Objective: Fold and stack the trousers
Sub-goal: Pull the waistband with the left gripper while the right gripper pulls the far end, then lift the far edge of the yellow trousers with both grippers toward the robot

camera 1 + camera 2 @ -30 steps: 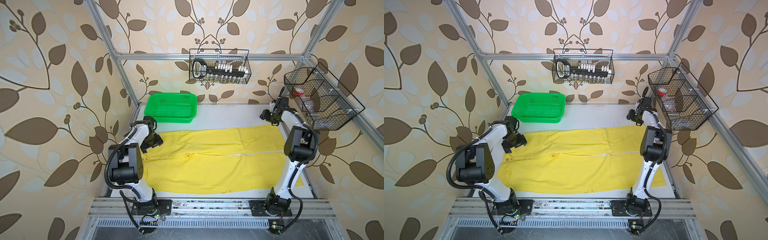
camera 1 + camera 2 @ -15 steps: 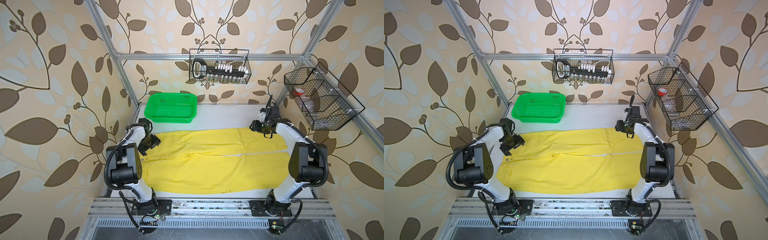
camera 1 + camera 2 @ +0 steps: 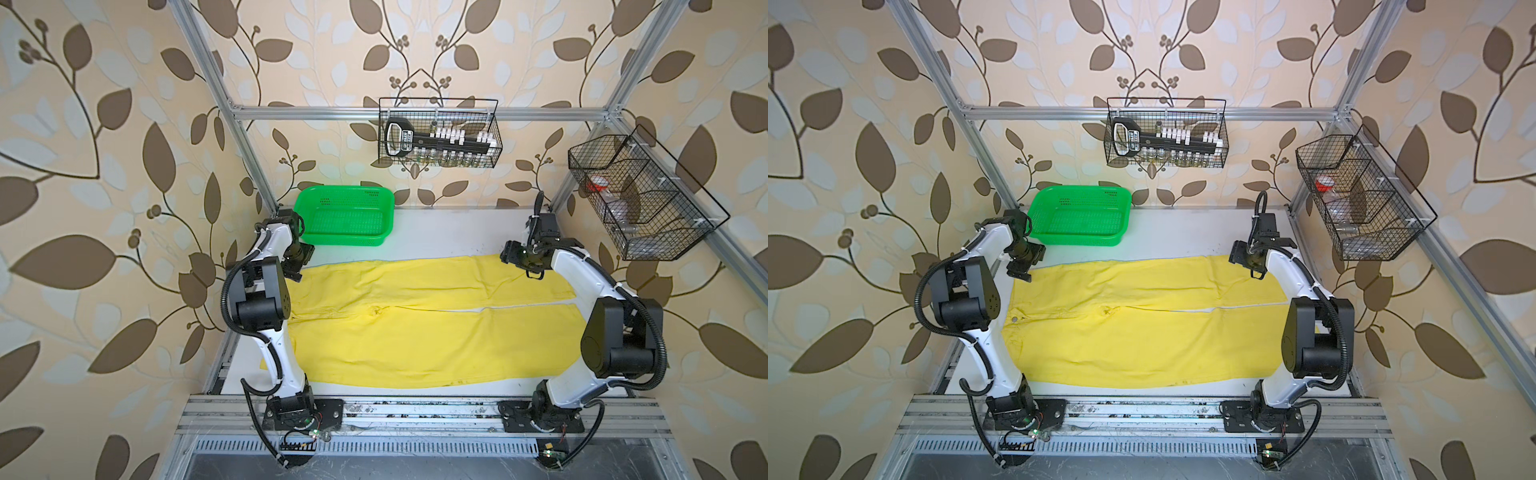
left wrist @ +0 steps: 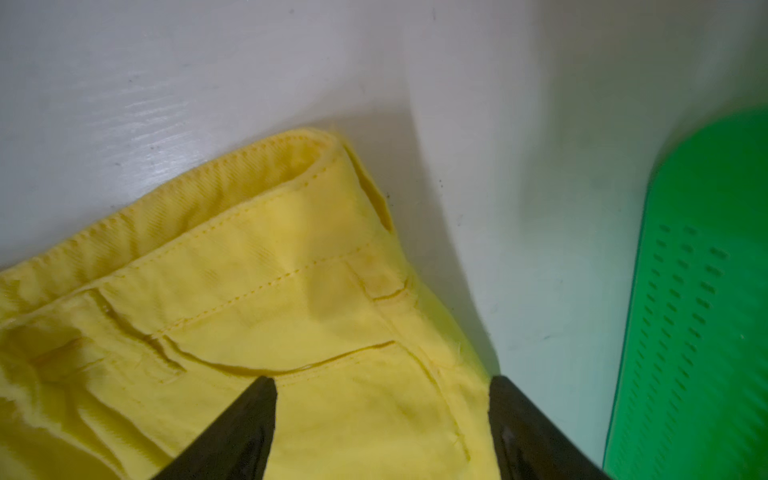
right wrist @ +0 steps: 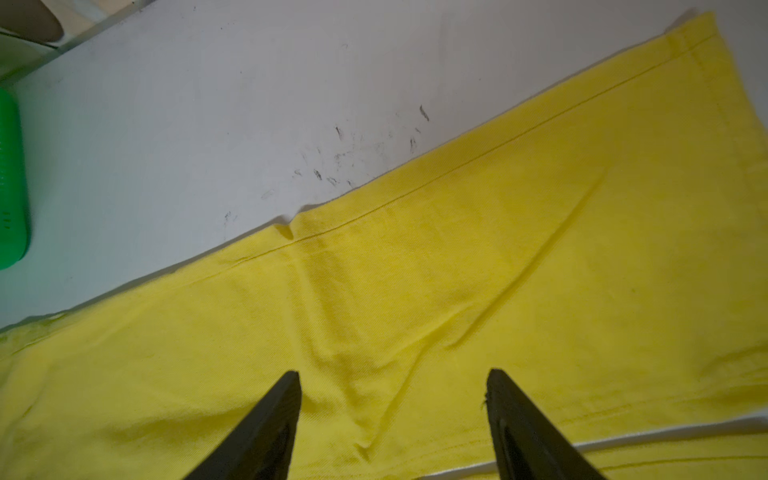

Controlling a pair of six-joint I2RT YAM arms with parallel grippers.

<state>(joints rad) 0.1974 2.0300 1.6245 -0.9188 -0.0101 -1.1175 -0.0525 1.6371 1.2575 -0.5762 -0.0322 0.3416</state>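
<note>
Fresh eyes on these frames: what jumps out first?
The bright yellow trousers dominate, spread flat across nearly the whole table, with the waistband on the left and the hems on the right in both top views. The left gripper hangs open over the waistband's far corner, and the right gripper is open over the far leg; neither holds cloth. A green basket sits at the table's far left corner.
</note>
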